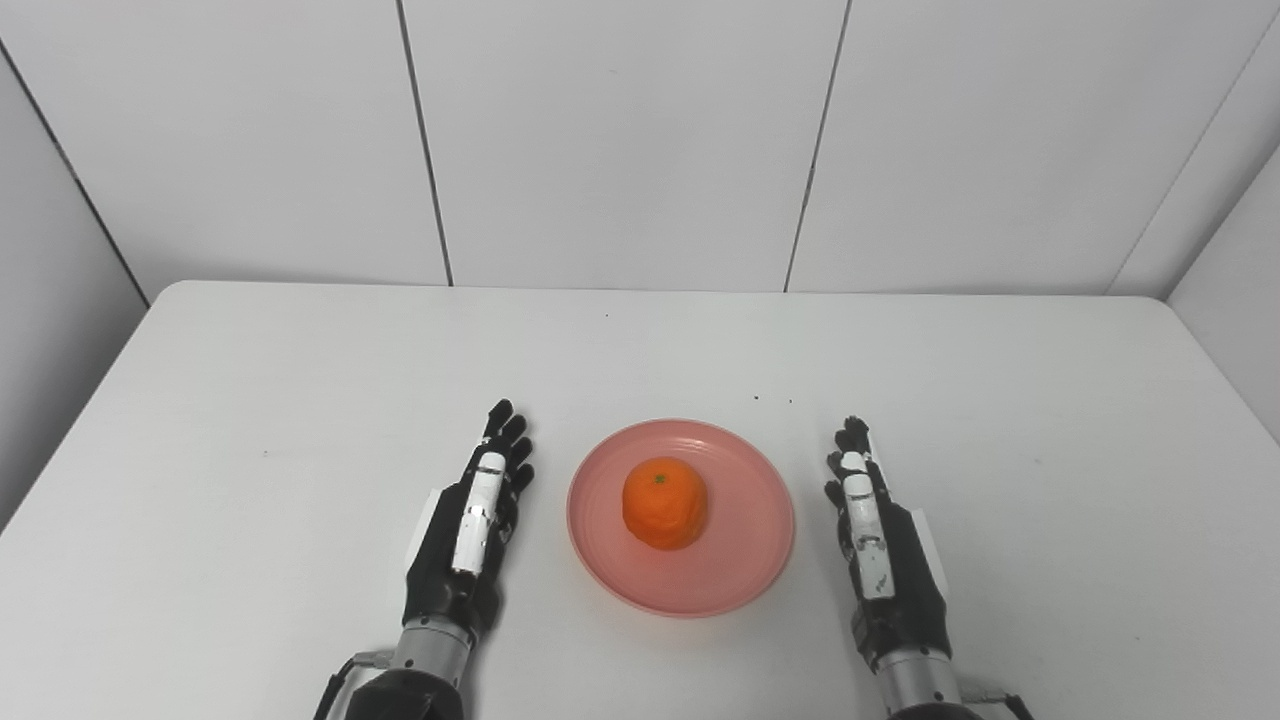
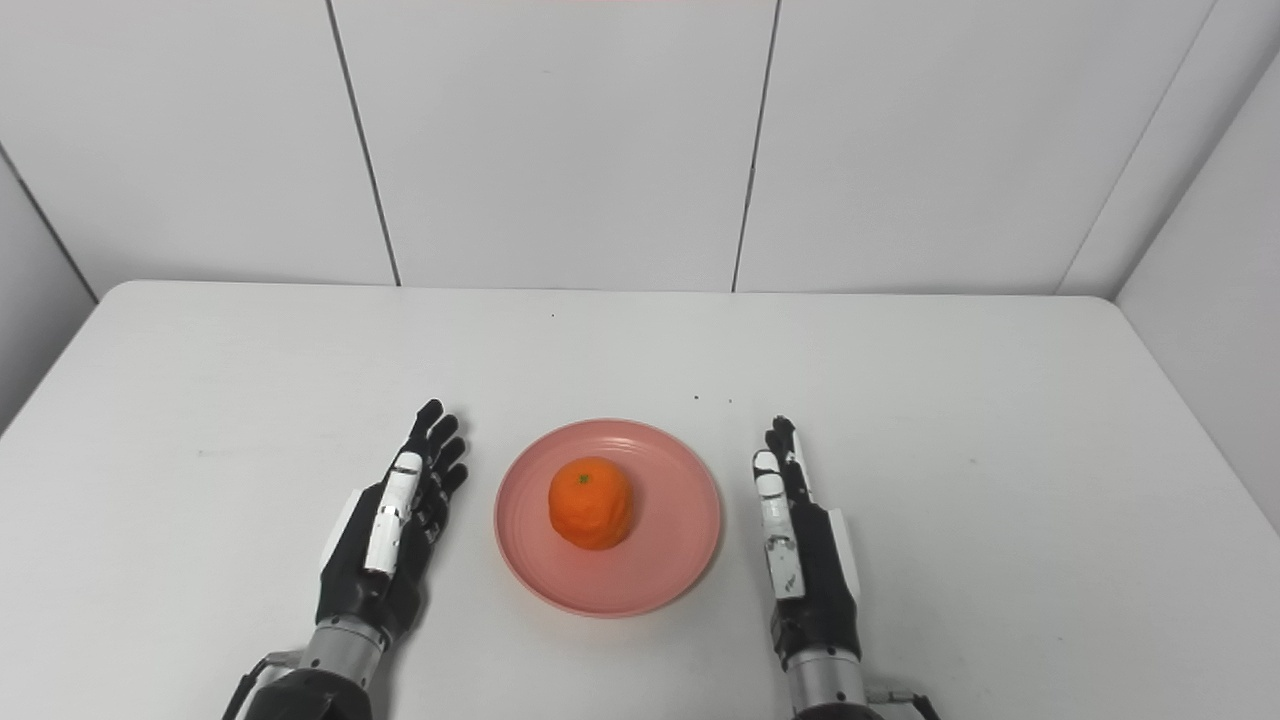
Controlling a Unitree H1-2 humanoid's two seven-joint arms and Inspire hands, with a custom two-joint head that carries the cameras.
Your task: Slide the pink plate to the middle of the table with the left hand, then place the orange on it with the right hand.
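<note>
one orange (image 1: 665,503) on pink plate (image 1: 745,570)

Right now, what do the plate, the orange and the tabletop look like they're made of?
Plate: probably plastic or melamine; even pink colour, smooth with a soft sheen, thin raised rim.
Orange: dimpled matte peel with a green stem spot; its creased, slightly flattened sides hint at a foam or plastic replica, but real fruit can't be ruled out.
Table: smooth matte white, likely laminate or coated board.

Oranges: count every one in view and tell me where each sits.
1. The orange sits on the pink plate near the table's middle, between the left hand and the right hand, touching neither. Nothing in view could hide another.
</note>
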